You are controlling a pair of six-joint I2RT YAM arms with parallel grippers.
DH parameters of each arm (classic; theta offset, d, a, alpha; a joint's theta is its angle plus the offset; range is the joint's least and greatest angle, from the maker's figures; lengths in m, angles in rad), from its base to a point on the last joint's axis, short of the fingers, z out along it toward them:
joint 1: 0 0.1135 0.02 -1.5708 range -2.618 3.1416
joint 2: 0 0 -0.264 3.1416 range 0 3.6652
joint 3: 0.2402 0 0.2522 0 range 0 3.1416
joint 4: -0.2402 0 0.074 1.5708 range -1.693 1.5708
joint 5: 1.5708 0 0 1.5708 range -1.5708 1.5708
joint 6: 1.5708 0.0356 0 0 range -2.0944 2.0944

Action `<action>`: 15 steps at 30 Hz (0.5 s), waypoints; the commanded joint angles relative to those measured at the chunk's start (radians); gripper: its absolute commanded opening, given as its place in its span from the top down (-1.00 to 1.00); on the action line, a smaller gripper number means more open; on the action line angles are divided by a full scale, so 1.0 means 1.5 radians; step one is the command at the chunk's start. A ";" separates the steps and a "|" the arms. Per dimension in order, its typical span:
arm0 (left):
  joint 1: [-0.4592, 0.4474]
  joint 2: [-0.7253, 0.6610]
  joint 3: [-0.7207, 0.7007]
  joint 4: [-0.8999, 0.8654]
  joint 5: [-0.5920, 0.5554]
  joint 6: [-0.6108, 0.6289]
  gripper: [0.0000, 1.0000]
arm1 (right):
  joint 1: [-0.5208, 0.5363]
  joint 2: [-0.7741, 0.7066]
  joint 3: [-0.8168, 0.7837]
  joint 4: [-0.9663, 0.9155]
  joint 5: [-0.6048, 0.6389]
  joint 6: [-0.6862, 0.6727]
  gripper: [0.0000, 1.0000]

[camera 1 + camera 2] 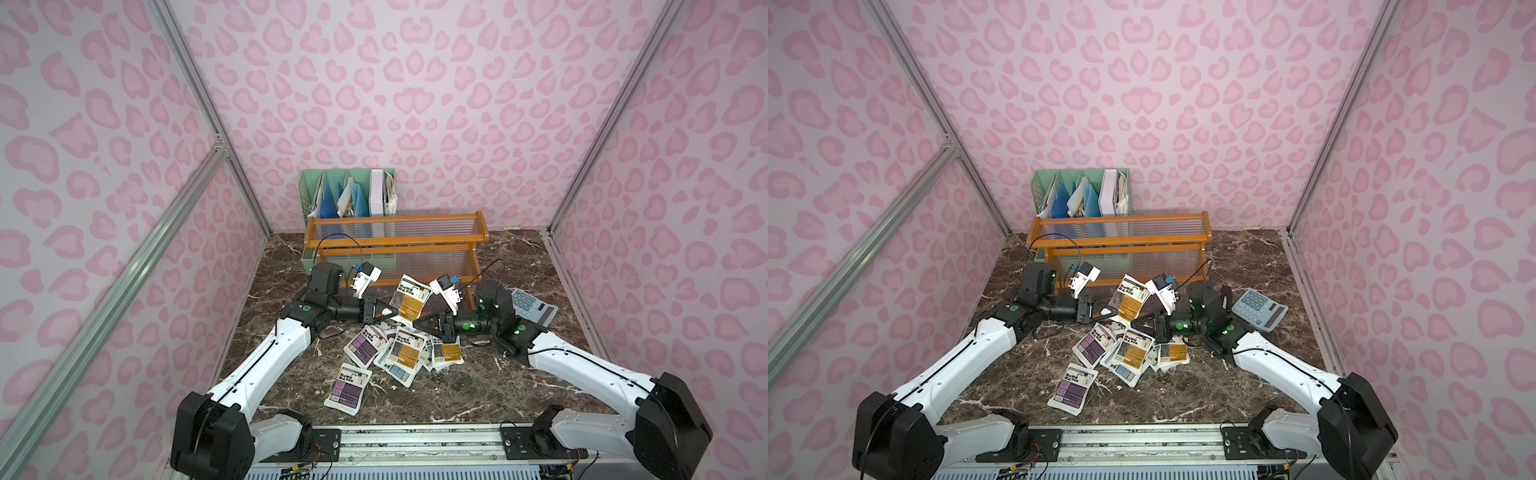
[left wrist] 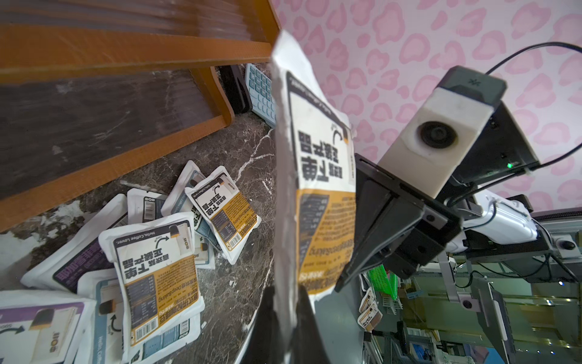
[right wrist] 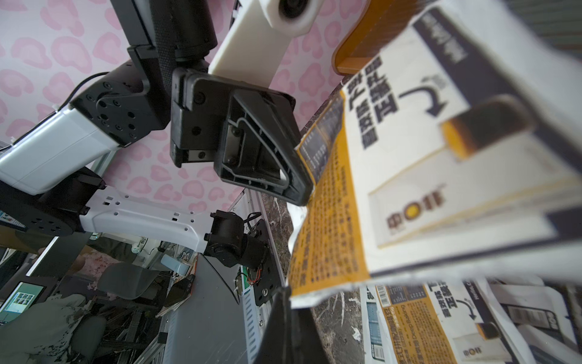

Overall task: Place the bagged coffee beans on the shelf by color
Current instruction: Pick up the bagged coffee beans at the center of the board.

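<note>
Orange pouch is up off the counter, tilted, just in front of the shelf, at its lowest tier. Left pincer is clamped on the pouch's side edge. Right pincer is clamped on its lower corner: 2 grips on 1 pouch. Other pouches lie heaped on the counter below. 1 purple pouch lies apart, nearer the arm bases. Calculator sits right of the shelf.

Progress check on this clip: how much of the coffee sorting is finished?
Done: nothing; the stepped orange-framed shelf with clear ribbed panels shows no pouches. In hand: one orange-labelled white pouch, pinched by the left gripper and right gripper. Left: the remaining white pouches heaped on the marble table.
</note>
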 commanded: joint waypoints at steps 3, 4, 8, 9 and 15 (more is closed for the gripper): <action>0.000 -0.040 0.018 -0.027 -0.004 0.005 1.00 | 0.003 0.002 0.028 -0.034 0.004 -0.042 1.00; 0.000 -0.050 0.024 -0.039 -0.009 0.007 1.00 | 0.006 0.000 0.037 -0.046 0.006 -0.053 0.98; -0.001 -0.091 0.043 -0.065 -0.023 -0.001 1.00 | 0.018 -0.018 0.086 -0.116 0.041 -0.124 -0.10; 0.000 -0.100 0.048 -0.071 -0.029 -0.001 1.00 | 0.019 -0.024 0.094 -0.128 0.043 -0.140 -0.18; 0.003 -0.126 0.116 -0.128 -0.106 0.021 1.00 | 0.006 -0.042 0.178 -0.234 0.073 -0.219 -0.27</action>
